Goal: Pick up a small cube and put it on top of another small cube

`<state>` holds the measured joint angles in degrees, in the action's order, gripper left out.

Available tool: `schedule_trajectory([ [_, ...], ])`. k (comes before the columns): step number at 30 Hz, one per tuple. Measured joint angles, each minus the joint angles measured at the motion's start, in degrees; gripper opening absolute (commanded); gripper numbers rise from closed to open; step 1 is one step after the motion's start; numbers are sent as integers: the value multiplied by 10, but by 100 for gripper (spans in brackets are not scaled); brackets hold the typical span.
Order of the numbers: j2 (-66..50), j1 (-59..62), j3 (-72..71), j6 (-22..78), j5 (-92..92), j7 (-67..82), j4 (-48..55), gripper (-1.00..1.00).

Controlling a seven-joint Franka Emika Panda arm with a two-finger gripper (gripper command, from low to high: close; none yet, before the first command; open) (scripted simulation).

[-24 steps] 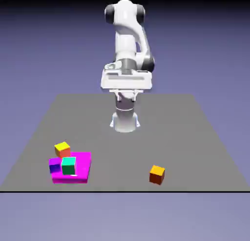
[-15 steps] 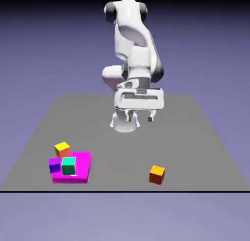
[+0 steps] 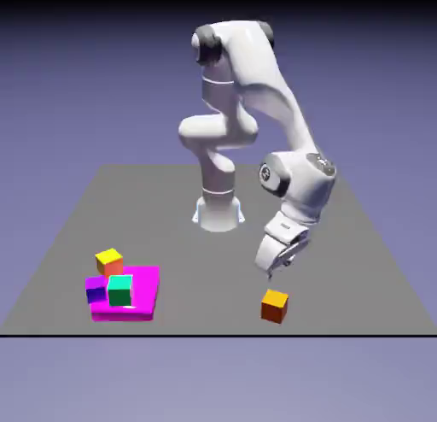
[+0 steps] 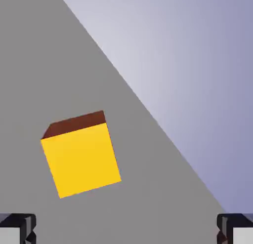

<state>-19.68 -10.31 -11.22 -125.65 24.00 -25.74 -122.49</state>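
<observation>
On grey tabletop, cube [image 3: 274, 307] below pincer [image 3: 279, 276]

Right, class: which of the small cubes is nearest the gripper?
The orange-topped cube, alone towards the exterior view's right, just below the gripper; the other cubes are on or beside the magenta slab.

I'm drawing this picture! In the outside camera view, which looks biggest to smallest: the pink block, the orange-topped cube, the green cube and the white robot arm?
1. White robot arm
2. Pink block
3. Orange-topped cube and green cube: too alike to rank
</observation>
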Motion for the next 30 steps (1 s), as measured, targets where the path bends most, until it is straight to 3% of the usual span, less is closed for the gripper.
schedule_trajectory([
  [5, -86, -16, -18, 80, 40, 28, 63, 0],
  [9, -143, -13, 6, 5, 77, 1, 43, 0],
  [10, -145, -13, 7, 3, 78, 0, 42, -100],
  [15, -88, -16, -18, 77, 39, 28, 63, -100],
  [30, -90, 106, 284, 226, -333, -229, 174, -100],
])
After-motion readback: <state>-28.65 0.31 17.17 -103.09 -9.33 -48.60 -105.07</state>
